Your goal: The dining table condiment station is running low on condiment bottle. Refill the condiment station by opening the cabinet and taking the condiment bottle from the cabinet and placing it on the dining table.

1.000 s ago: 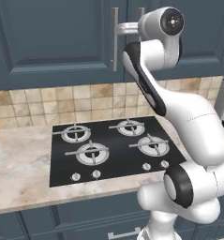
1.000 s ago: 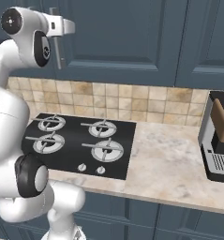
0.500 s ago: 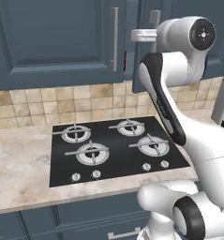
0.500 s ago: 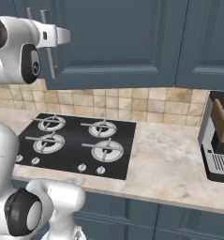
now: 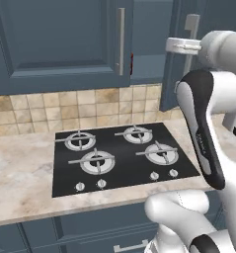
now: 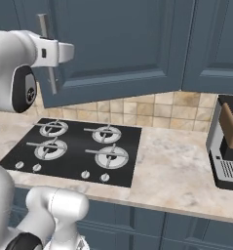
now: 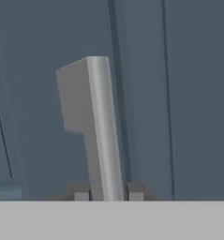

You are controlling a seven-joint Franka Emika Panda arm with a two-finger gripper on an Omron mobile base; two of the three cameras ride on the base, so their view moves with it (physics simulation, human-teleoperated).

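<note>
Gripper [image 7: 106, 196] clamped on cabinet [image 5: 55, 44] right door handle [image 7: 101, 136]. Door [image 6: 123, 49] half open. Pull along hinge arc, wrist square to handle, until shelf beside handle fully exposed.

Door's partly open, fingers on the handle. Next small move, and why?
Probably keep swinging the right cabinet door wider. The gripper is shut on its handle, and the gap shows just a sliver of something red inside, too narrow to reach through.

Kitchen: gas hob [image 5: 120, 157], tiled backsplash [image 5: 65, 105], cabinet [image 5: 60, 44].
</note>
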